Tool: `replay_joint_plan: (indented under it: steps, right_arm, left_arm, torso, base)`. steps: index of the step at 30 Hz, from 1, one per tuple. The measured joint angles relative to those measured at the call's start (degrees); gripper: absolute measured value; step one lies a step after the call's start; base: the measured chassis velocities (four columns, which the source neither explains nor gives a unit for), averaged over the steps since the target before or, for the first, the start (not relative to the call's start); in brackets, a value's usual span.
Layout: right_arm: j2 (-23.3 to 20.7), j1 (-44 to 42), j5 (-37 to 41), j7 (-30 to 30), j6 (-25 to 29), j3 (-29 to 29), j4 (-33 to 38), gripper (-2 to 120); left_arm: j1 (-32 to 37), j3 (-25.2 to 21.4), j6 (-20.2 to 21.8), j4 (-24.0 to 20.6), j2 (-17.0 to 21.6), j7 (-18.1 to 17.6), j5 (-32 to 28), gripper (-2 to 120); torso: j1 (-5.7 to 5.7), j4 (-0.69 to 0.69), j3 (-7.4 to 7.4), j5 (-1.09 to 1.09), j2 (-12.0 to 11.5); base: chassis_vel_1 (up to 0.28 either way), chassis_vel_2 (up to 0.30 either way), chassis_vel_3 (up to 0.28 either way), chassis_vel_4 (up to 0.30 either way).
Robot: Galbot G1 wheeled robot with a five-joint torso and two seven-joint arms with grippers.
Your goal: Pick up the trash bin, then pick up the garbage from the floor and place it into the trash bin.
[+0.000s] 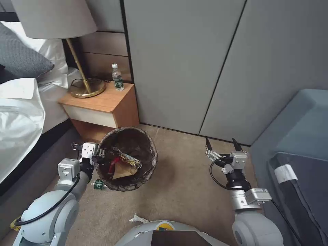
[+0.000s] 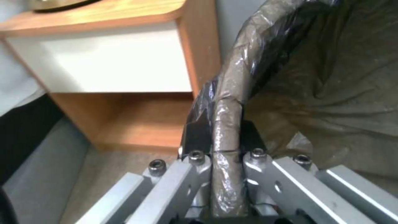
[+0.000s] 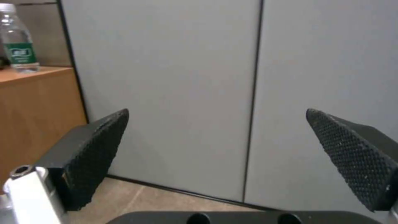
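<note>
The trash bin [image 1: 136, 145], lined with a crinkled dark bag, is in front of the nightstand. My left gripper [image 1: 99, 155] is shut on its left rim. In the left wrist view the fingers [image 2: 195, 140] pinch the bag-covered rim [image 2: 226, 124] from both sides. Inside the bin lie a brown paper scrap [image 1: 122, 172], a shiny wrapper [image 1: 131, 159] and a red piece [image 1: 113, 164]. A small green-labelled bottle [image 1: 99, 184] peeks out by the bin's near-left edge. A white tissue [image 1: 137, 218] lies on the floor [image 1: 184, 184] near my base. My right gripper [image 1: 222, 145] [image 3: 216, 113] stands open and empty above the carpet.
A wooden nightstand [image 1: 102, 102] carries a brass lamp [image 1: 87, 88] and an upright bottle [image 1: 117, 77] [image 3: 18, 46]. The bed [image 1: 20, 112] is on the left. Grey wardrobe doors [image 1: 205, 68] close off the back. A blue sofa [image 1: 300, 143] stands at the right. Open carpet lies between bin and sofa.
</note>
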Motion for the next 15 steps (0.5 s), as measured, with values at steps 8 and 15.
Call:
replay_joint_plan:
  steps: [8, 15]
  right_arm:
    - [0.0, 0.2, 0.1, 0.1, -0.1, -0.1, -0.1, 100]
    - [0.0, 0.4, 0.1, 0.1, -0.3, -0.3, -0.2, 100]
  left_arm:
    - [0.0, 0.0, 0.0, 0.0, -0.1, 0.0, 0.0, 3]
    - [0.0, 0.0, 0.0, 0.0, -0.3, -0.1, 0.0, 3]
  torso:
    - [0.00, 0.00, 0.00, 0.00, 0.0]
    - [0.00, -0.01, 0.00, 0.00, 0.0]
  base:
    - [0.056, 0.062, 0.054, 0.060]
    - [0.061, 0.055, 0.058, 0.068]
